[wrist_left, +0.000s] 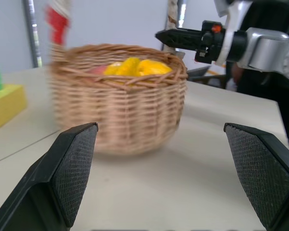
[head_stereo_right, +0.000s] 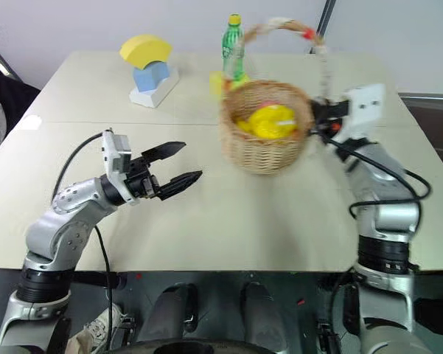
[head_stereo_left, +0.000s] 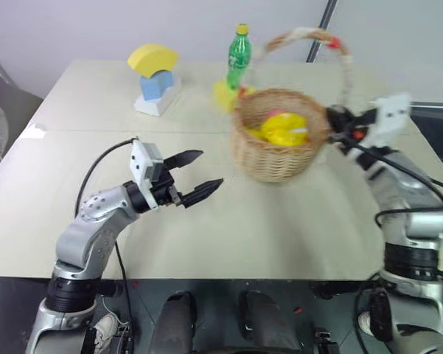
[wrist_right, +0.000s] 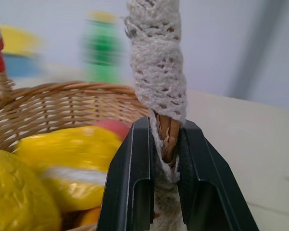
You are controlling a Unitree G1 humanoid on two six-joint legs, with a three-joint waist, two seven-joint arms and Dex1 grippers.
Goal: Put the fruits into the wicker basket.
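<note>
Right hand (wrist_right: 164,159): clamped on the foot of the basket handle (wrist_right: 156,72), at the basket's right side.
Left hand (head_stereo_left: 199,177): fingers wide apart, holding nothing, above the table (head_stereo_left: 280,228) left of the basket.
Basket (head_stereo_left: 276,151): held above the table, mid-right.
Fruit: lemon (head_stereo_left: 284,127) and a pink peach (wrist_right: 116,127) inside the basket.
Behind: green bottle (head_stereo_left: 237,59), foam blocks (head_stereo_left: 155,74).

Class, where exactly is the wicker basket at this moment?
In the left eye view the wicker basket hangs right of centre above the table, just in front of the green bottle, its handle clamped by the right gripper.
</note>
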